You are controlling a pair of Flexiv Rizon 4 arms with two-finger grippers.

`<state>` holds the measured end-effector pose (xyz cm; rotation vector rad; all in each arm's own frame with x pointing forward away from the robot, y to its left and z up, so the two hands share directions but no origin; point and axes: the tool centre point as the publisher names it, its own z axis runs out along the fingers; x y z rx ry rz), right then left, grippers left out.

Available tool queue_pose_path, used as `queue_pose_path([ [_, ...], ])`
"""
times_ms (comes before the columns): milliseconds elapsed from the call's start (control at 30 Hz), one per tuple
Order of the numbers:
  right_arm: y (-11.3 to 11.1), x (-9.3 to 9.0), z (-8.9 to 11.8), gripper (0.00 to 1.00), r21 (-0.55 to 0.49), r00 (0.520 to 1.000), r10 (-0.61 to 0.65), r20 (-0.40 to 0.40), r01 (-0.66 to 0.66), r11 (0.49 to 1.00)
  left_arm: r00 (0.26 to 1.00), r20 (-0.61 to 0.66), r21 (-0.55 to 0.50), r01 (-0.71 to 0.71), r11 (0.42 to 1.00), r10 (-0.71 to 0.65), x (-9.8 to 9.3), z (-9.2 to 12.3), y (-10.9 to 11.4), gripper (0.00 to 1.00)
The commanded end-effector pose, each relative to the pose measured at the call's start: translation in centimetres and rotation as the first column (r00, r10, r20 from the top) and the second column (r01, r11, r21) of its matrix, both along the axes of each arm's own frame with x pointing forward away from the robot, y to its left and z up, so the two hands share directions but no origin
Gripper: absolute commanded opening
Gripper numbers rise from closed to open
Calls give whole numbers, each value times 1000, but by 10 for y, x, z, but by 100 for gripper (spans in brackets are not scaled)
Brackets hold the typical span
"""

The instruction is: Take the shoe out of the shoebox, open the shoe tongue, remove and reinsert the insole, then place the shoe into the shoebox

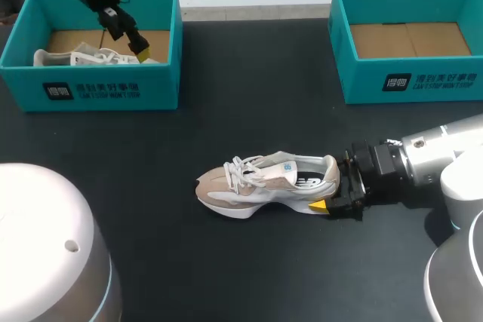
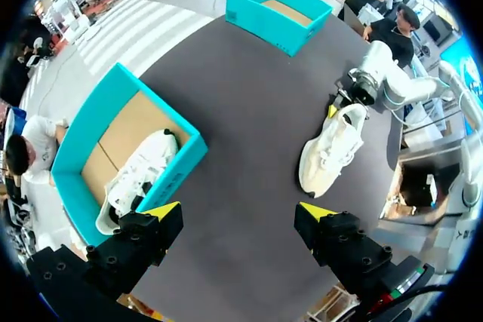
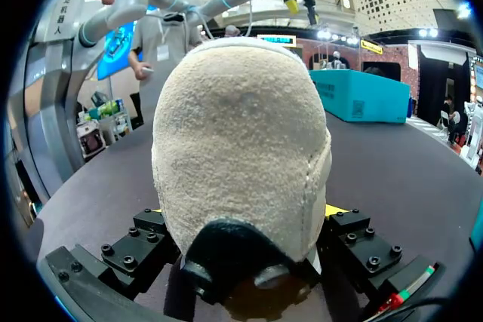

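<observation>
Shoe [image 1: 264,182] is sitting upright at table centre, toe pointing to 9 o'clock, already out of the box. Right gripper [image 1: 333,183] is clamping the heel from 3 o'clock, fingers pressing both sides. Left gripper [image 1: 139,47] is hanging over the left shoebox [image 1: 90,88] at 10 o'clock, spread wide and holding nothing. Tongue-opening looks like the step in hand, so it likely needs to come down on the tongue [image 1: 260,164] while the right is steadying the heel.

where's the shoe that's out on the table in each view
Head view: shoe lies in the middle of the table, heel between the right hand's fingers.
Left wrist view: shoe is far ahead of the left hand, across the table.
Right wrist view: its heel fills the middle, between the fingers.
Shared landmark: the right hand at the heel.
</observation>
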<state>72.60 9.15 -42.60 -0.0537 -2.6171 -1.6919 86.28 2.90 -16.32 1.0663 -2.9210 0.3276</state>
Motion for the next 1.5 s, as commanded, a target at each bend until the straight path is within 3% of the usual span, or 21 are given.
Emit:
queue_pose_path([
  [33, 1, 0, -5, 0, -1, 1000, 0, 0, 0, 1000, 1000, 1, 0, 0, 1000, 0, -1, 0, 1, 100],
  [133, 1, 0, -5, 0, -1, 1000, 0, 0, 0, 1000, 1000, -12, -24, -9, 1000, 9, -6, -3, -2, 100],
  [233, 1, 0, -5, 0, -1, 1000, 0, 0, 0, 1000, 981, -18, 34, -192, 981, 193, -19, -12, -20, 100],
  [333, 1, 0, -5, 0, -1, 1000, 0, 0, 0, 1000, 946, -17, 24, -322, 946, 323, -36, -12, -39, 100],
  [433, 1, 0, -5, 0, -1, 1000, 0, 0, 0, 1000, 881, -72, 47, -466, 883, 469, -48, -12, -54, 100],
  [867, 1, 0, -5, 0, -1, 1000, 0, 0, 0, 1000, 747, -118, 31, -655, 755, 654, -126, -21, -117, 100],
  [1467, 1, 0, -5, 0, -1, 1000, 0, 0, 0, 1000, 747, -118, 31, -655, 755, 654, -126, -21, -117, 100],
  [1500, 1, 0, -5, 0, -1, 1000, 0, 0, 0, 1000, 752, -123, 65, -645, 761, 648, -129, -25, -123, 100],
])
